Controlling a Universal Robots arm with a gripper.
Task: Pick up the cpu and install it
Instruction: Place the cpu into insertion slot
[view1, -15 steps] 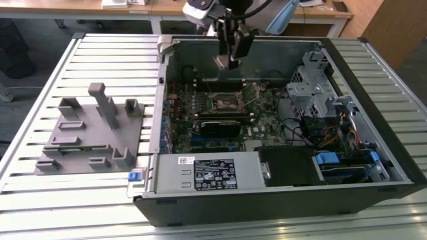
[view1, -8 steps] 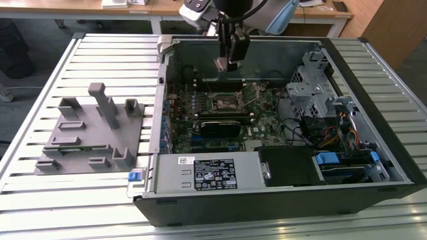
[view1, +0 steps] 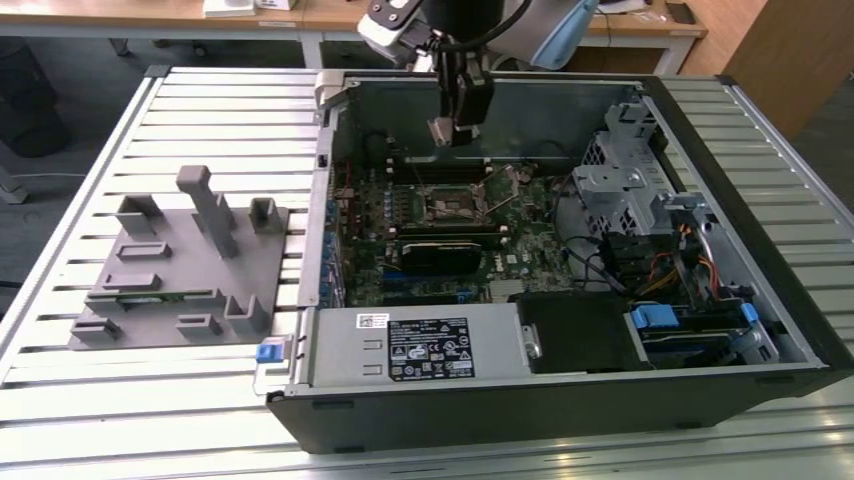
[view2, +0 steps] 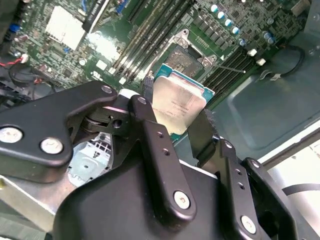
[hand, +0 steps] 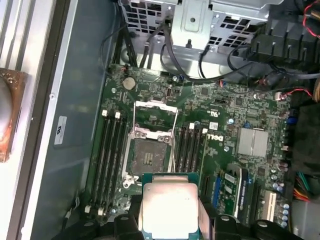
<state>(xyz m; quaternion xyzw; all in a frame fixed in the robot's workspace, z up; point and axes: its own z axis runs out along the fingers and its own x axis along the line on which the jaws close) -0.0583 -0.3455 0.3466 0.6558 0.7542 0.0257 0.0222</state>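
Claw (view2: 174, 107): clamped on one cpu (view2: 186, 95), over the motherboard (hand: 225, 115).
Socket (hand: 148, 152): one, open, near the cpu.
Case (view1: 534, 420): one, on slatted surface (view1: 200, 100).

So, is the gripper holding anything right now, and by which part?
Yes: the gripper holds the cpu, its fingers clamped on two opposite edges, metal top showing, raised over the motherboard.

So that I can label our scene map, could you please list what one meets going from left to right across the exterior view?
Grey fixture → gripper holding the cpu → metal drive cage → black case wall.
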